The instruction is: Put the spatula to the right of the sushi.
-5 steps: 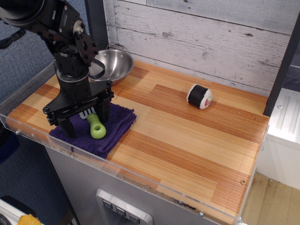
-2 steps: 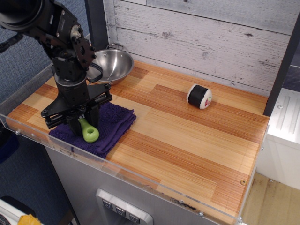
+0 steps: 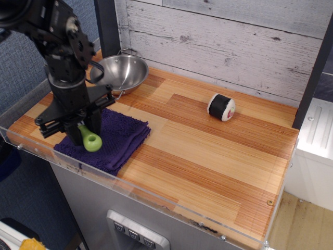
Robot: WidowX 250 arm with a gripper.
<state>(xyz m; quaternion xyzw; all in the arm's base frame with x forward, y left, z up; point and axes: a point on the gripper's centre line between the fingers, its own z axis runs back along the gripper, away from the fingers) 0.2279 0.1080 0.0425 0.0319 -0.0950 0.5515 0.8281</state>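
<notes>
The spatula shows only its lime-green handle with the hole at its end; its grey blade is hidden behind my gripper. My gripper is shut on the spatula near the top of the handle and holds it just above the purple towel at the left front of the table. The sushi, a black roll with a white end and pink-red centre, lies on the wooden table far to the right, well apart from my gripper.
A steel bowl stands at the back left, close behind my arm. A clear plastic rim runs along the table's front edge. A plank wall rises behind the table. A dark post stands at the right.
My gripper closed on the spatula handle, and has moved left and up a little with it. The handle has shifted left over the towel. The sushi has not moved.
</notes>
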